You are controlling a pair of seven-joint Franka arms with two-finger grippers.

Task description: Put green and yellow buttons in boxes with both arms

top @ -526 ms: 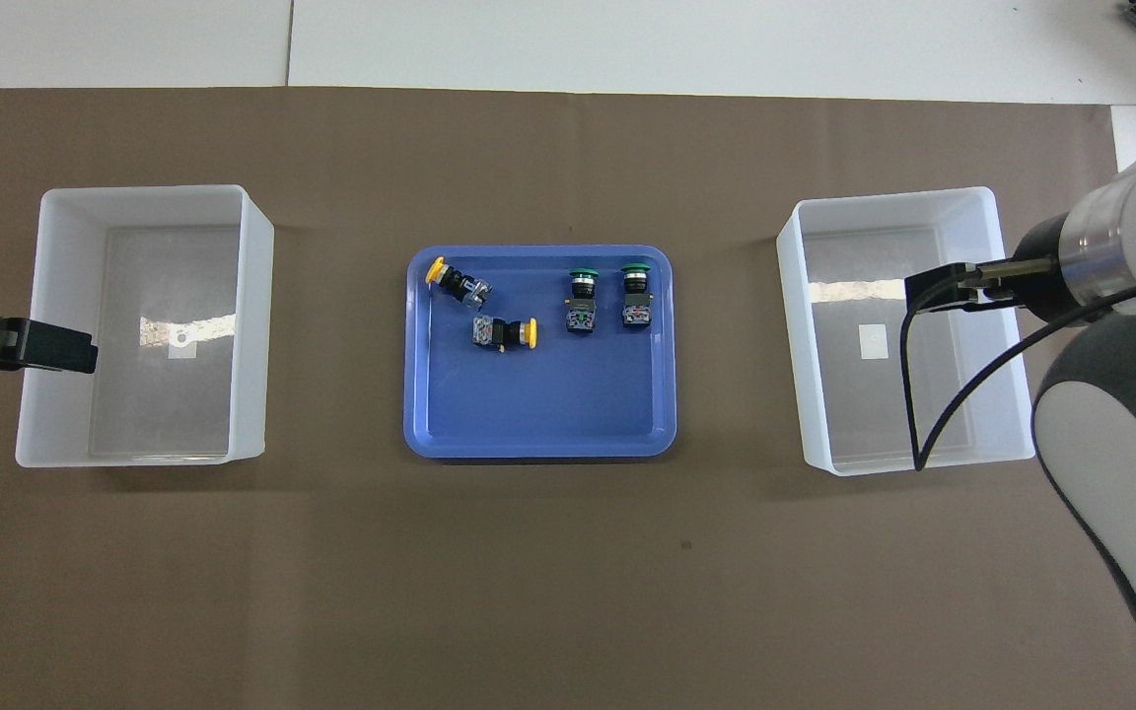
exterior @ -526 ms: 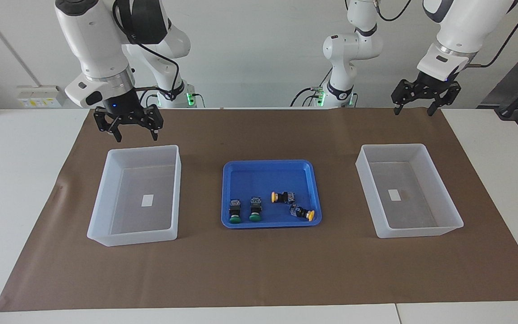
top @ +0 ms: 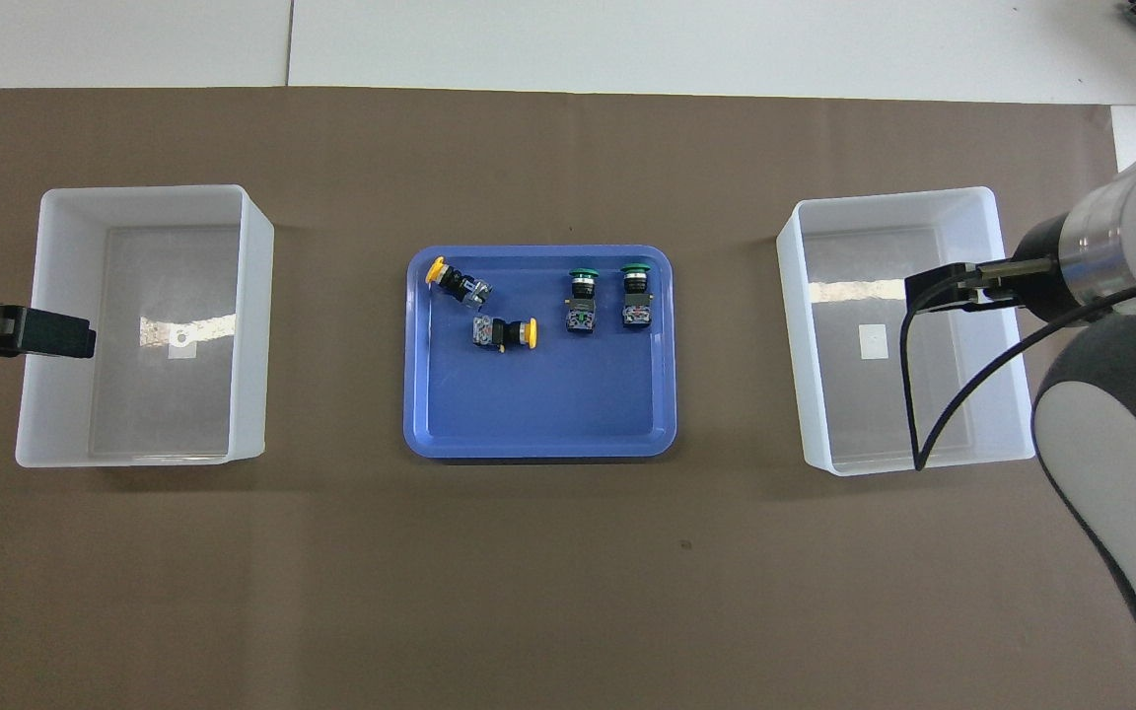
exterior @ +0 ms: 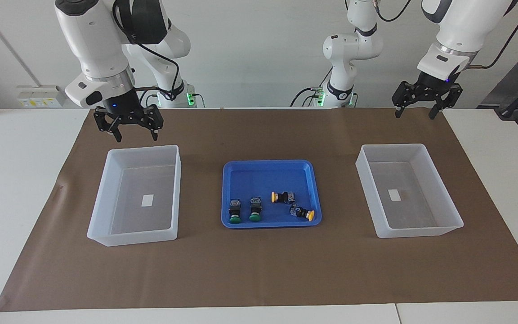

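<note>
Left gripper (exterior: 422, 107) at unchanged height, right gripper (exterior: 129, 124) likewise (both spread, empty); green buttons (exterior: 244, 209) side by side, caps away from robots.

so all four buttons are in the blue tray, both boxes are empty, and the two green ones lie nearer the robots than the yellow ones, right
Not quite. The overhead view shows the green buttons no nearer the robots than the yellow buttons; one yellow lies nearest. All four are in the blue tray and both boxes are empty.
</note>
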